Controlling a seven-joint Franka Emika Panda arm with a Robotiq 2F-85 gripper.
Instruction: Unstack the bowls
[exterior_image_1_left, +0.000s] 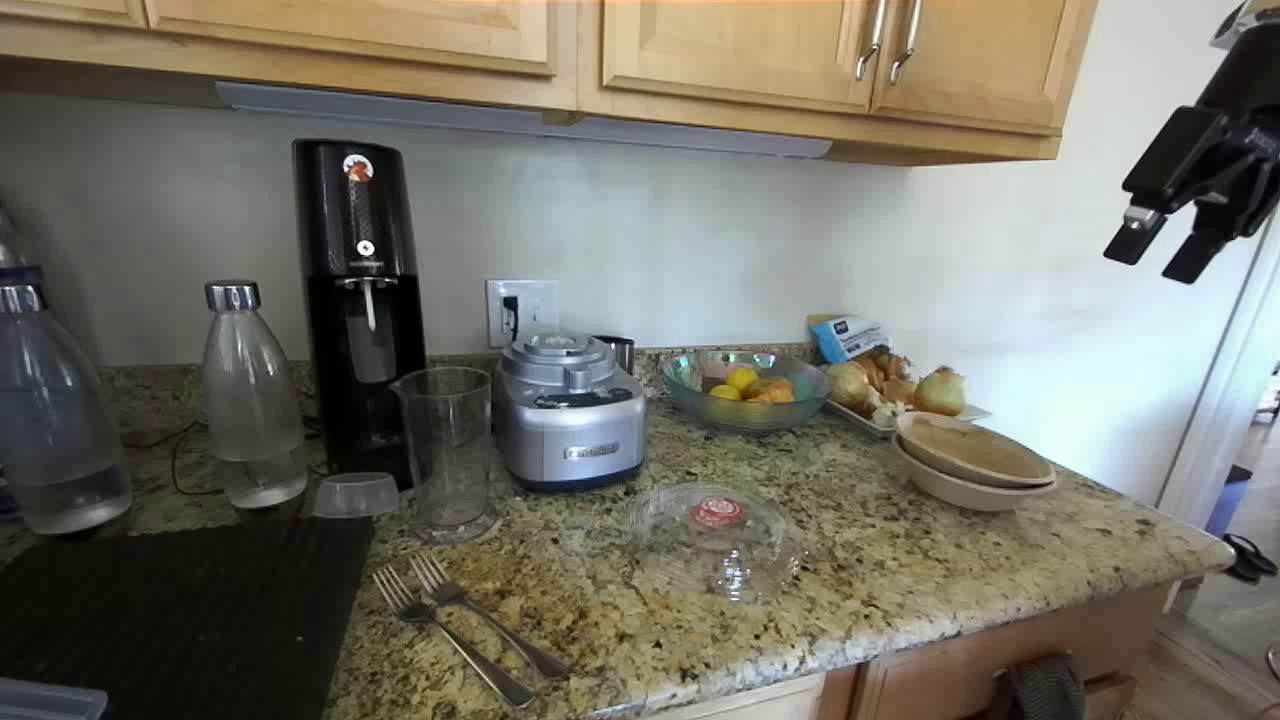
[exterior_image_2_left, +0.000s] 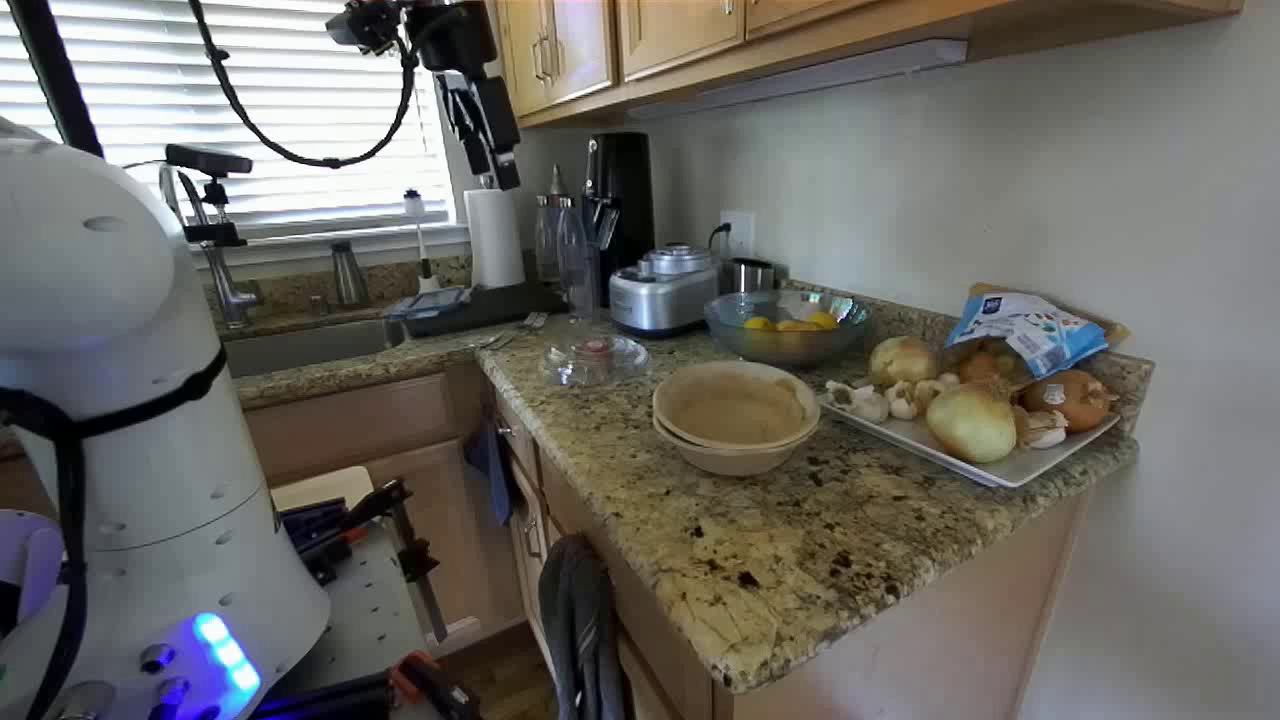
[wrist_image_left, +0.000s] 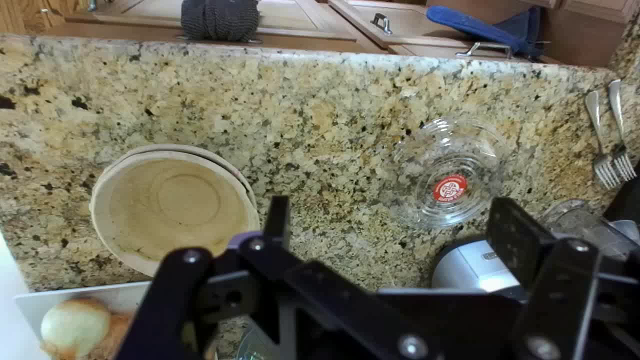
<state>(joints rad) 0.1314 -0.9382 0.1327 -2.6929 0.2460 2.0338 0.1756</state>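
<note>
Two beige bowls sit stacked on the granite counter. The upper bowl (exterior_image_1_left: 975, 450) rests slightly askew inside the lower bowl (exterior_image_1_left: 965, 490); both also show in an exterior view, the upper bowl (exterior_image_2_left: 735, 405) covering most of the lower bowl (exterior_image_2_left: 735, 460). In the wrist view the upper bowl (wrist_image_left: 175, 205) is at left, and only a rim strip of the lower bowl (wrist_image_left: 212, 155) shows. My gripper (exterior_image_1_left: 1162, 248) is open and empty, high above the counter and apart from the bowls. It also shows in an exterior view (exterior_image_2_left: 500, 175) and in the wrist view (wrist_image_left: 390, 217).
A tray (exterior_image_2_left: 1000, 478) of onions and garlic stands beside the bowls. A glass fruit bowl (exterior_image_1_left: 745, 405), a clear glass dish (exterior_image_1_left: 720, 545), a food processor (exterior_image_1_left: 570, 420) and forks (exterior_image_1_left: 470, 625) are on the counter. Cabinets (exterior_image_1_left: 740, 50) hang above the counter.
</note>
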